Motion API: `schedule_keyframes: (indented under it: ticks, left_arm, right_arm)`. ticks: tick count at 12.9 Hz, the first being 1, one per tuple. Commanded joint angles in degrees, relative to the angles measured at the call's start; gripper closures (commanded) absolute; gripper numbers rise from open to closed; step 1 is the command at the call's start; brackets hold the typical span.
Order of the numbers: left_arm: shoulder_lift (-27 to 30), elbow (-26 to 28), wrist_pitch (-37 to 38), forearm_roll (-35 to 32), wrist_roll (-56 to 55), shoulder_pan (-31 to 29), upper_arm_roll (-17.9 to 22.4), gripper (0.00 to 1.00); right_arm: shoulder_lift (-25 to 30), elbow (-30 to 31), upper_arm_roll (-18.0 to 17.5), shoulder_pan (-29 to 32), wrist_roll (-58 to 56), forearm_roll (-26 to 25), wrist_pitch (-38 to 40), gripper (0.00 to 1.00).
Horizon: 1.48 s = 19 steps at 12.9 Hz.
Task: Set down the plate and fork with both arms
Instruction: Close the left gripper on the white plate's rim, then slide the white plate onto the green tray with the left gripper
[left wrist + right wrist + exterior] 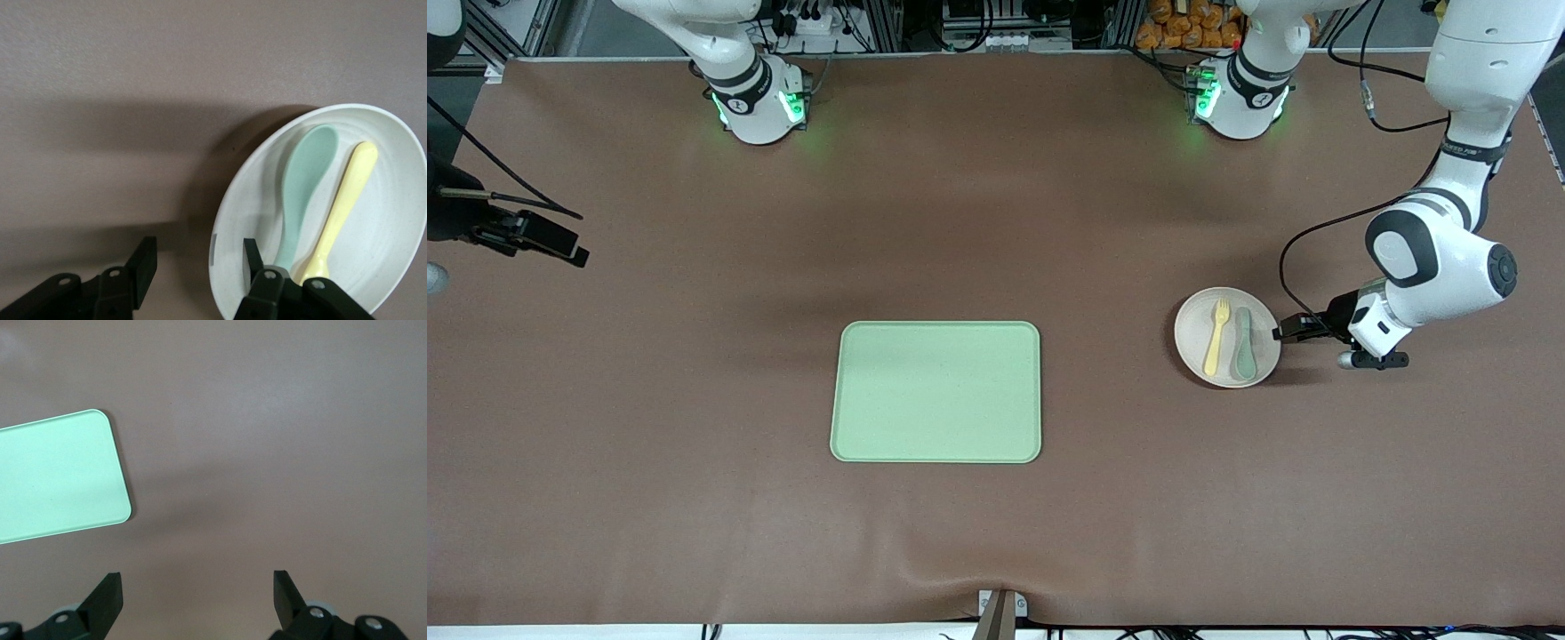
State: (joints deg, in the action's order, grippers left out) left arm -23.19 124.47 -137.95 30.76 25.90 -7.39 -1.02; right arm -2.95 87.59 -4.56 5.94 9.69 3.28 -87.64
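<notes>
The beige plate lies on the table toward the left arm's end. On it lie the pale-yellow fork and a grey-green spoon, side by side. My left gripper is open and low at the plate's rim. In the left wrist view the left gripper straddles the rim, one finger over the plate and one outside it, near the spoon and fork. My right gripper is open and empty, up over the table at the right arm's end. It also shows in the right wrist view.
The light-green rectangular tray lies in the middle of the brown table, nearer the front camera than the arm bases. Its corner shows in the right wrist view. A cable runs from the left wrist close to the plate.
</notes>
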Motion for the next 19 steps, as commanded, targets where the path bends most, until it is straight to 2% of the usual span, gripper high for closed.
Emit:
schedule_keyframes:
  ticks: [1, 4, 6, 9, 11, 14, 19]
  left_arm:
    - [-1.42, -0.72, -1.71, 2.20, 1.26, 0.54, -0.47, 0.46]
    - [-2.04, -0.72, -1.80, 3.51, 1.26, 0.45, -0.82, 0.52]
    - [-2.13, -0.72, -1.80, 4.48, 1.26, 0.63, -1.00, 0.63]
    - [-2.13, -0.89, -1.80, 4.57, 1.26, 0.71, -1.09, 0.85]
    - [-2.91, -2.03, -1.71, 4.57, 1.34, 0.71, -1.44, 0.94]
    - [-3.62, -3.70, -1.54, 4.49, 1.34, 0.89, -2.66, 1.00]
    - [-4.94, -9.32, -0.83, 3.87, 0.11, 4.40, -3.28, 1.00]
  right_arm:
    - [-0.57, -1.20, -0.54, 0.65, -0.46, -0.02, 0.54, 0.00]
    - [-0.57, -1.20, -0.54, 0.74, -0.46, 0.06, 0.72, 0.00]
    - [-0.57, -1.20, -0.54, 0.74, -0.46, 0.06, 0.72, 0.00]
    - [-0.57, -1.20, -0.62, 0.74, -0.46, 0.06, 0.63, 0.00]
    - [-0.57, -1.20, -0.62, 0.74, -0.46, 0.06, 0.45, 0.00]
    - [-0.66, -1.20, -0.54, 1.26, -3.78, 0.59, 0.80, 0.00]
    - [-0.66, -1.02, -0.27, 1.35, -5.29, 1.21, 0.89, 0.00]
